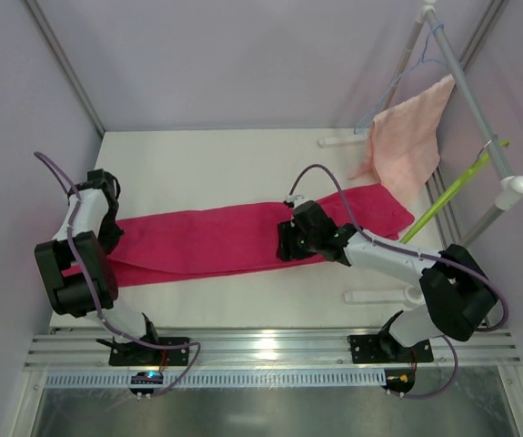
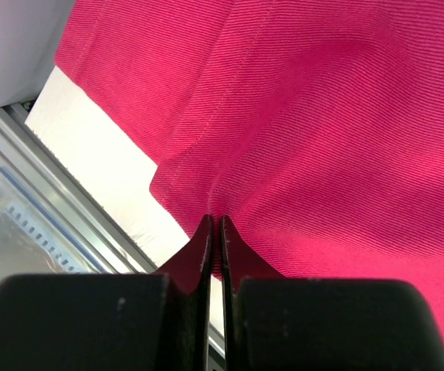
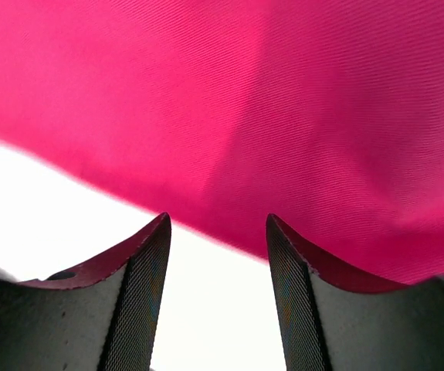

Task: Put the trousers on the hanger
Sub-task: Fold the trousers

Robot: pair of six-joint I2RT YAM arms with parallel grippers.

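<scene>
2 arms work on the trousers [image 1: 216, 238], which lie flat across the white table [image 1: 206, 164] as 1 long band from left to right. The left gripper [image 2: 215, 224] is at the left end. Its fingers are pressed together, and the cloth's folded edge gathers toward the tips, so it looks pinched there. The right gripper [image 3: 218, 219] hovers at the near edge of the trousers, close to the middle, its fingers apart and nothing between them. The hanger [image 1: 445, 198] hangs tilted from the rack rail [image 1: 475, 100] on the right, beside a pale pink towel [image 1: 411, 146]. Its lower end is near the right end of the trousers.
</scene>
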